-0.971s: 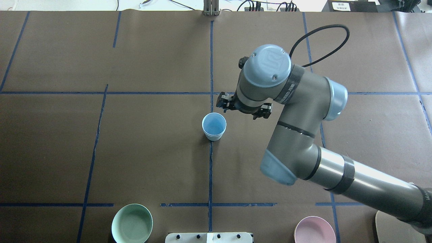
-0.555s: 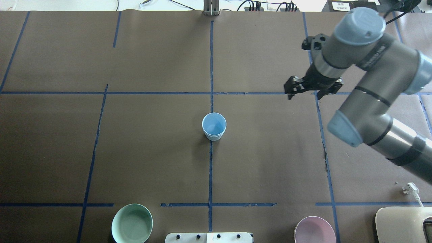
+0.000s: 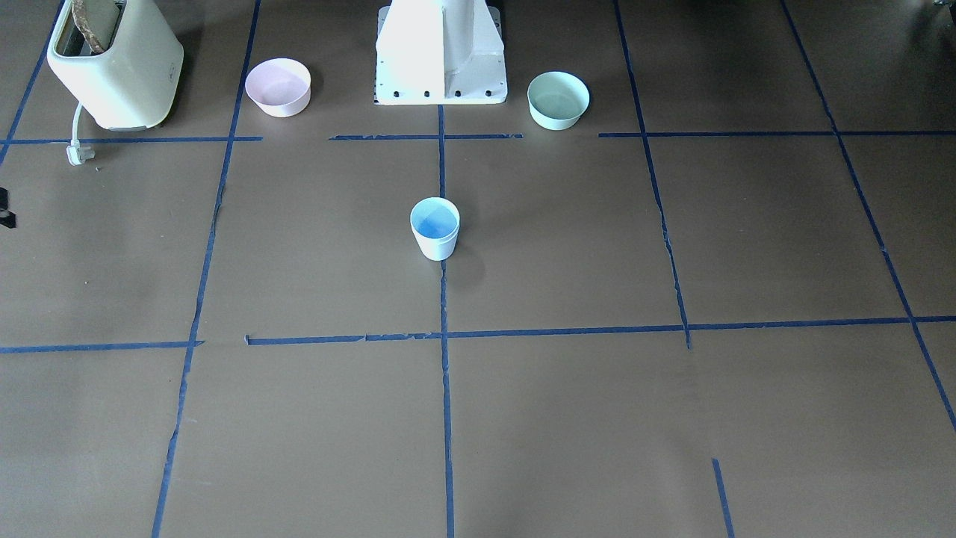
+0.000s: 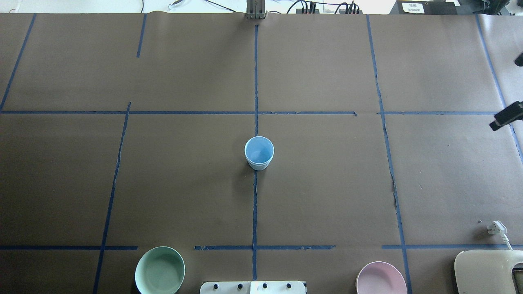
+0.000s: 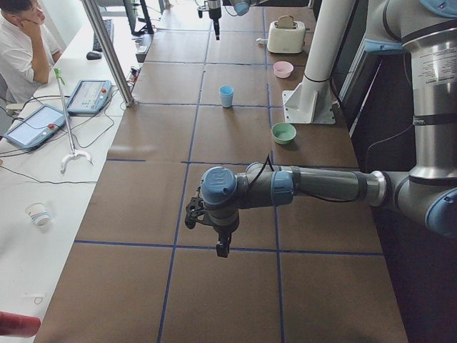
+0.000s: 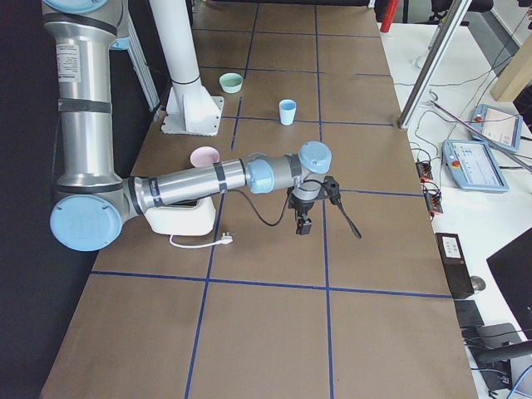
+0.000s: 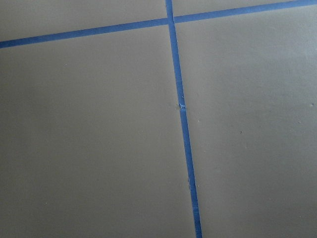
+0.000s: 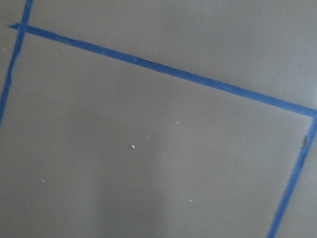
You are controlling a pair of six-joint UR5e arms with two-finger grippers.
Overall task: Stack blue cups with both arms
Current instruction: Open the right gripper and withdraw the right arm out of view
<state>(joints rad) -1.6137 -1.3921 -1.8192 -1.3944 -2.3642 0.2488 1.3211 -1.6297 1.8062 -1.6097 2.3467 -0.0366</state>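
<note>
One upright pale blue cup shape (image 4: 259, 153) stands alone at the table's middle on a blue tape line. It also shows in the front view (image 3: 435, 228) and both side views (image 5: 226, 95) (image 6: 288, 110). A second edge line runs below its rim; I cannot tell if two cups are nested. My right gripper (image 6: 307, 218) hangs over bare table far to the cup's right. Only a black finger (image 4: 506, 115) shows at the overhead edge. My left gripper (image 5: 208, 232) hangs over bare table far to the cup's left. The right one is open; I cannot tell whether the left one is. Both wrist views show only paper and tape.
A mint-green bowl (image 4: 159, 270) and a pink bowl (image 4: 381, 278) sit either side of the white pedestal (image 3: 441, 52). A cream toaster (image 3: 116, 63) with its plug (image 4: 497, 226) stands at the near right corner. An operator (image 5: 21, 43) sits beyond the far edge.
My right arm has swung from just beside the cup away to the right, almost out of the overhead view. The cup has not moved.
</note>
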